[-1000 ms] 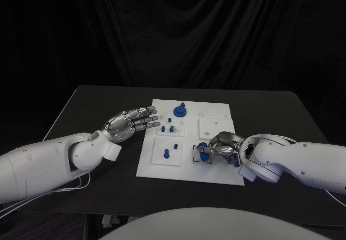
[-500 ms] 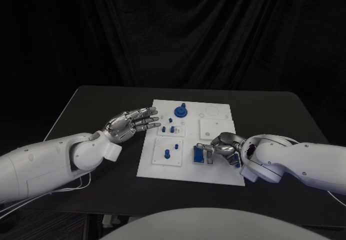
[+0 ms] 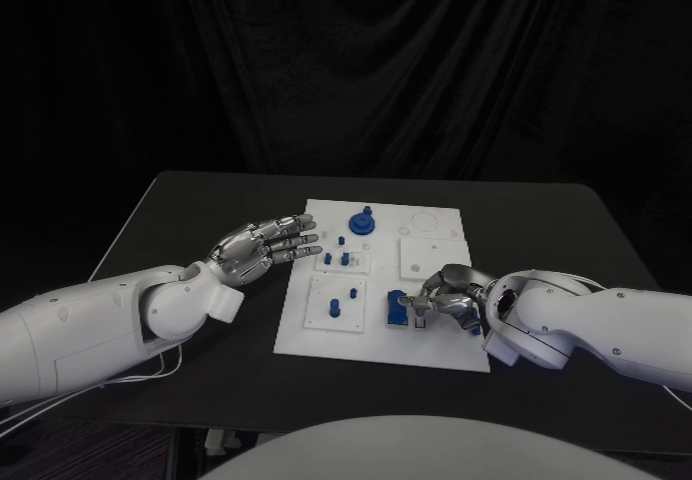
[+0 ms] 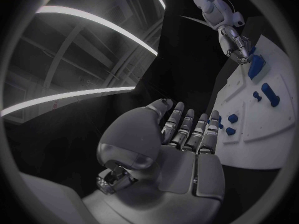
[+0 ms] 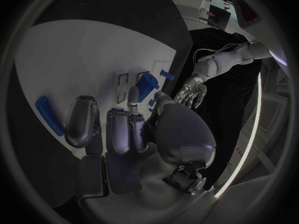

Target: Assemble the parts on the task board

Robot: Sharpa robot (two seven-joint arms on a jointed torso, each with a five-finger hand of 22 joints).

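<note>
- Board (image 3: pixel 378 345) sits mid-tabletop (image 3: pixel 188 200), a white plate with recessed panels; small blue parts stand or lie across it.
- Your right robot hand (image 3: pixel 444 297) is at the board's 3 o'clock edge, fingers curled toward a blue block (image 3: pixel 397 308) in the panel there. You cannot tell from these views whether it pinches the block or only touches it, so treat the grip as unconfirmed.
- Your left robot hand (image 3: pixel 267 245) hovers off the board's 9 o'clock side, wide, fingers spread, holding nothing.
- At the board's 12 o'clock end stands a round blue knob (image 3: pixel 362 220); between it and the block are short pegs (image 3: pixel 335 259) and a slotted piece (image 3: pixel 342 303).
- Expect the parts to be light, rigid and smooth: they will likely slip if squeezed on a rounded face and jam if pushed in tilted.
- Take the block by its flat long sides, keep it square to its recess, and press gently.
</note>
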